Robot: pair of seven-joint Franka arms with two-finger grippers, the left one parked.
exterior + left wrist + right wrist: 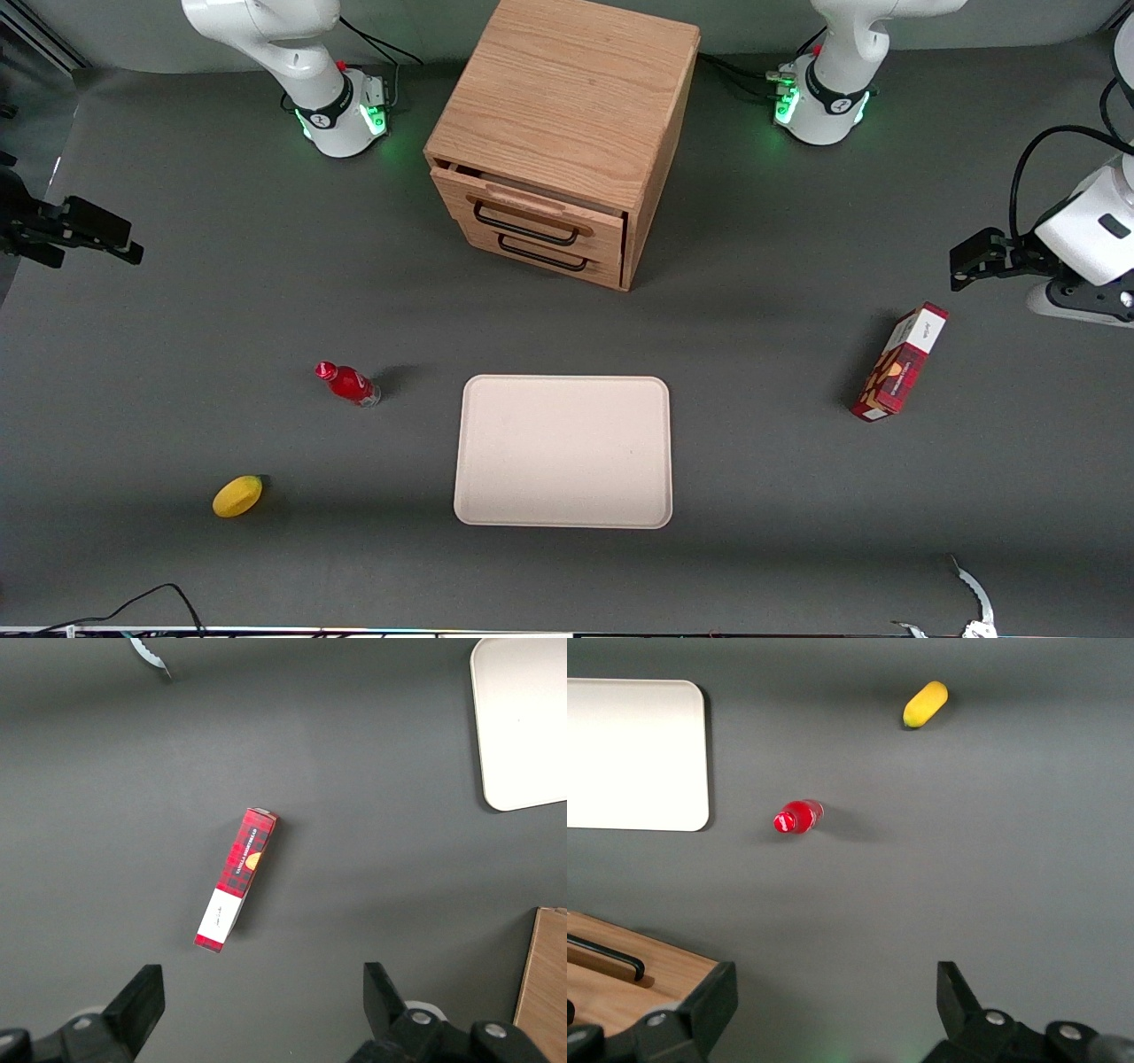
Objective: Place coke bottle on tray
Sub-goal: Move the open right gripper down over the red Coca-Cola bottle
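1. In the front view we look down steeply from high above the table's near edge, facing both arm bases, the cabinet (567,133) and the tray (563,451).
2. Our right wrist camera looks straight down from well above, past the open gripper (833,1010), and shares the bottle (797,817), lemon (925,704) and a tray corner with the front view.
3. Our left wrist camera also looks down; it shares the box (236,879) and another tray corner.
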